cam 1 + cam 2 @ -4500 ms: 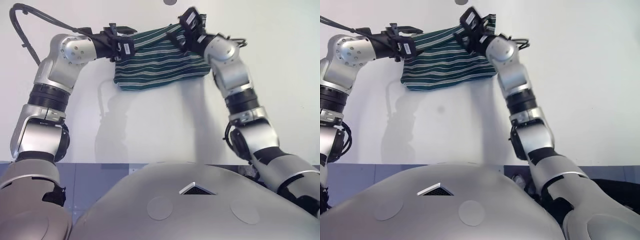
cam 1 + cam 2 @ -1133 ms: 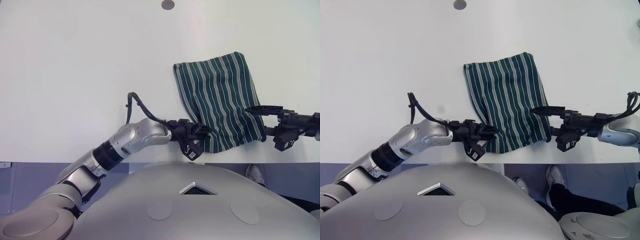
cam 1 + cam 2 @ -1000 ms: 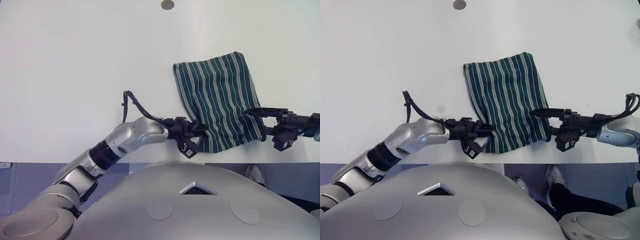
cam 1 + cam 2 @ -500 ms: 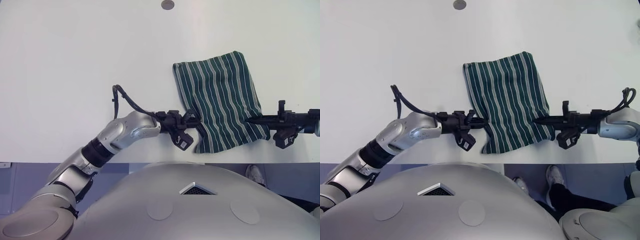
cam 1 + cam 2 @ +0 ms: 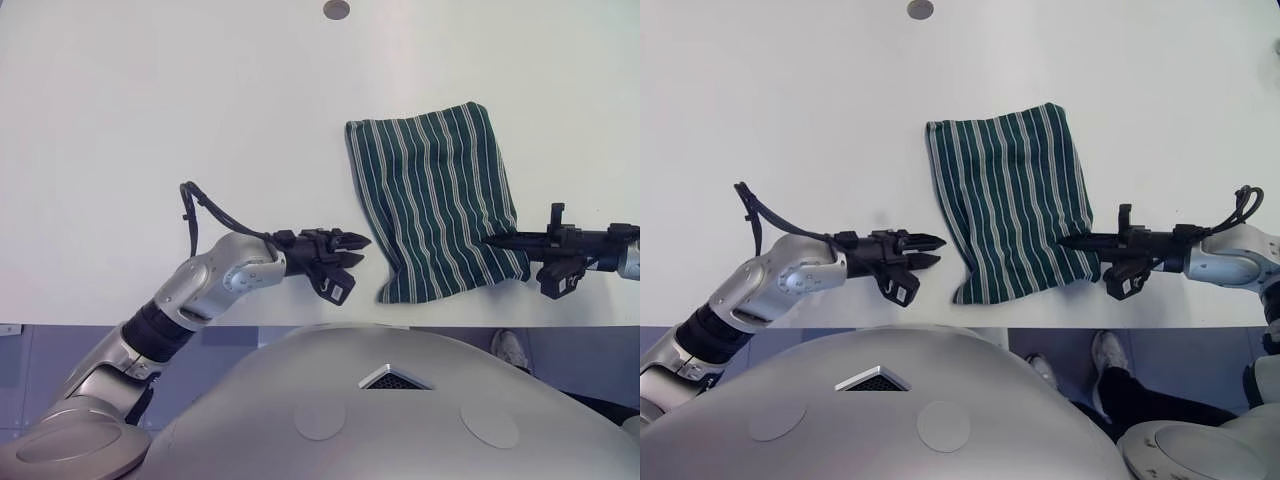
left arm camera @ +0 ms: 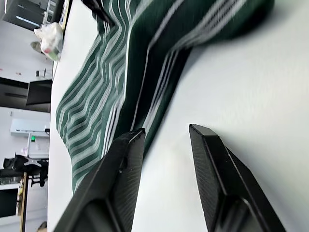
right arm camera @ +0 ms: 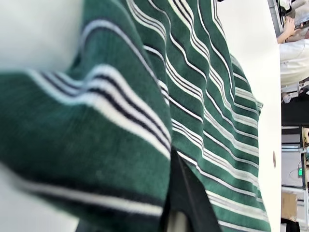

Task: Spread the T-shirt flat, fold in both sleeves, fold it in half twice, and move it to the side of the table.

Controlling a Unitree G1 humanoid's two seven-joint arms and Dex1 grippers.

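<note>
the left gripper (image 5: 362, 249) hangs low over the desk (image 5: 150, 130) with its jaws parted and nothing between them. their tips point at the near corner of the folded, green-striped t-shirt (image 5: 435, 205), which lies a short gap ahead of them. the right gripper (image 5: 492, 240) comes in from the opposite side, its tip against the shirt's other near corner. striped cloth lies right over it in the right wrist view, and whether those jaws are clamped on the fabric or merely tucked into it cannot be told. the shirt sits between the two sets of jaws, stretching away from both towards the far side of the desk, and its near hem is close to the desk's front edge. the danger looks to be on the right: if cloth is caught there when that arm backs off, the bundle could be dragged askew, its layers peeled open, or the hem pulled over the edge. the corner ahead of the left jaws already looks a little fanned, and a careless sweep there could snag it.
</note>
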